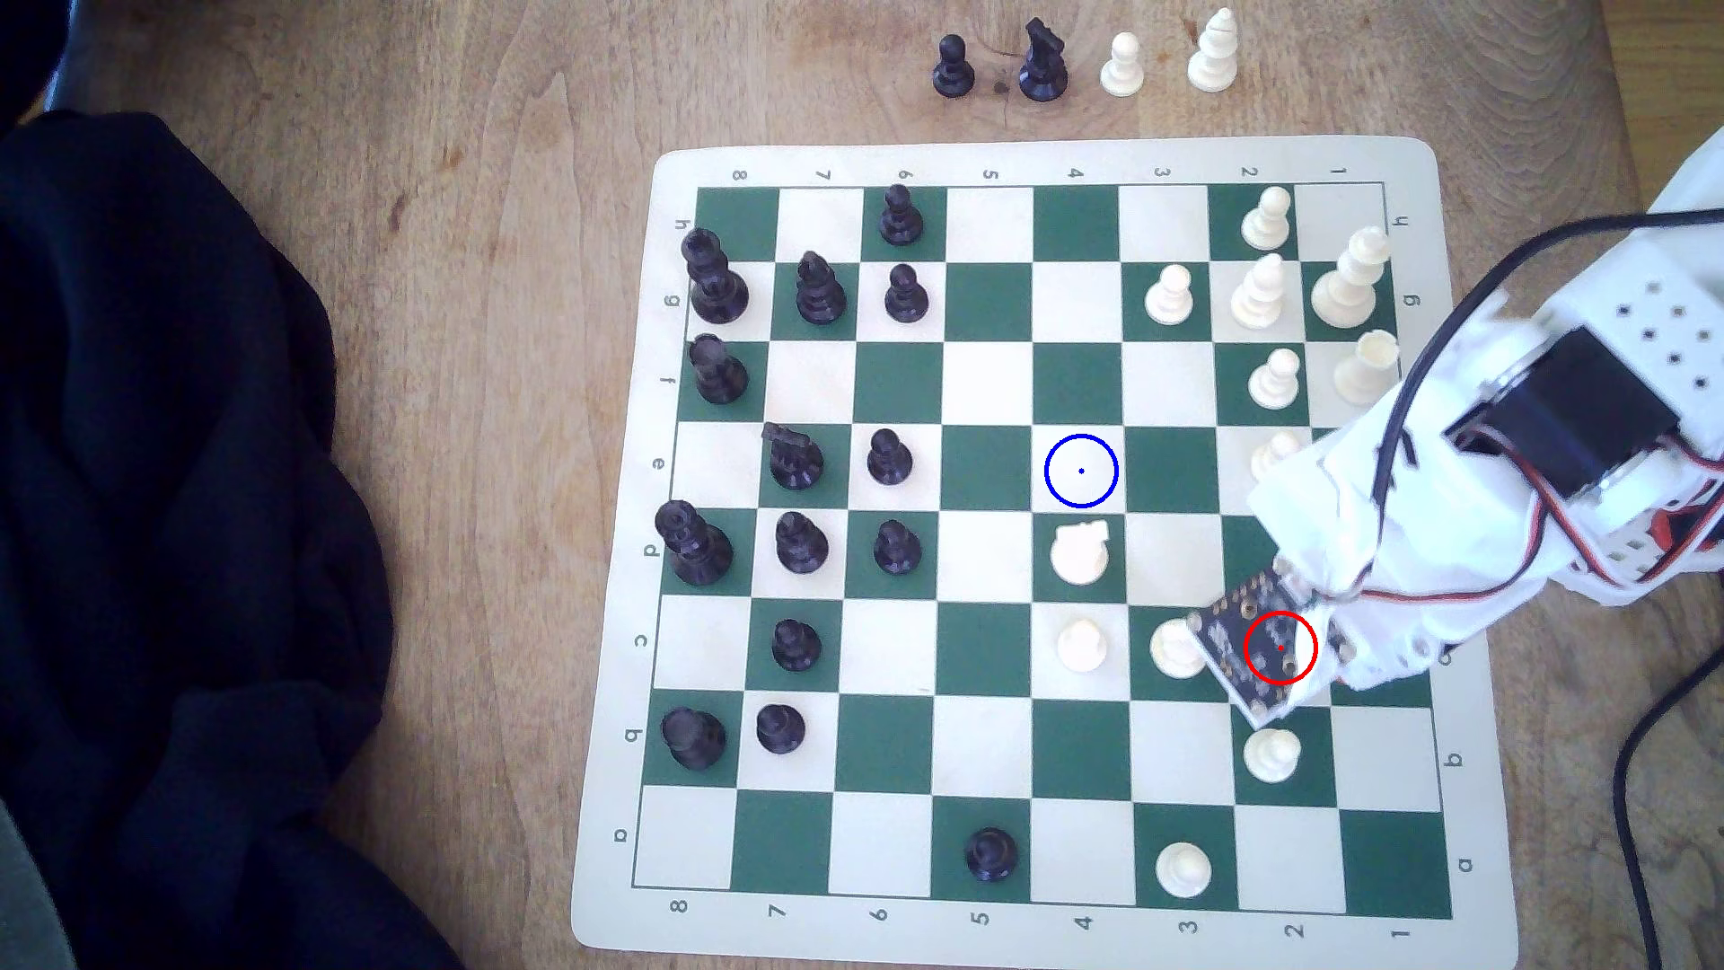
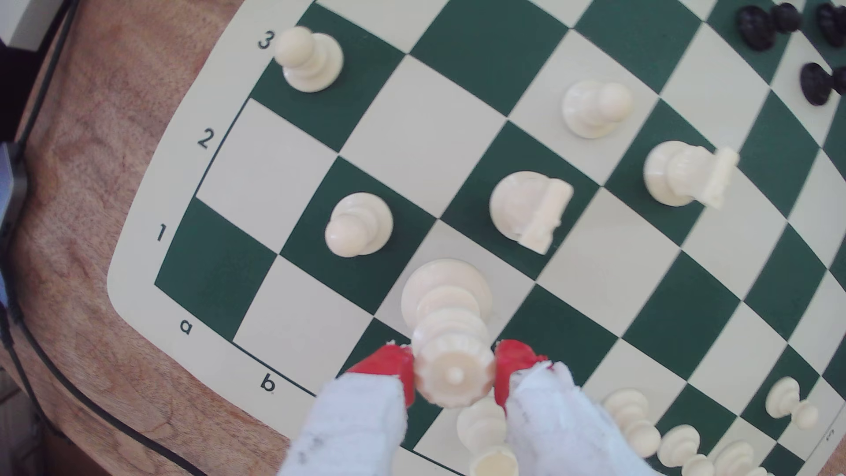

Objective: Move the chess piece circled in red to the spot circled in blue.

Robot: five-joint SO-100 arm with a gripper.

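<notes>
The chess piece (image 2: 451, 320), a tall cream-white piece with a crowned head, stands on a cream square with its base on the board. My gripper (image 2: 454, 373) is shut on its head, one red fingertip (image 2: 389, 366) pressed against each side. In the exterior view the red ring (image 1: 1280, 647) lies over my wrist's circuit board, which hides the piece. The spot (image 1: 1080, 471) is a bare cream square with a blue ring and dot, up and to the exterior view's left of the red ring.
A white knight (image 1: 1079, 552) stands directly below the spot, and a white pawn (image 1: 1082, 644) below that. Another knight (image 2: 528, 210) and a pawn (image 2: 359, 224) flank the held piece. Captured pieces (image 1: 1082, 61) sit beyond the board. Dark cloth (image 1: 168, 513) covers the left.
</notes>
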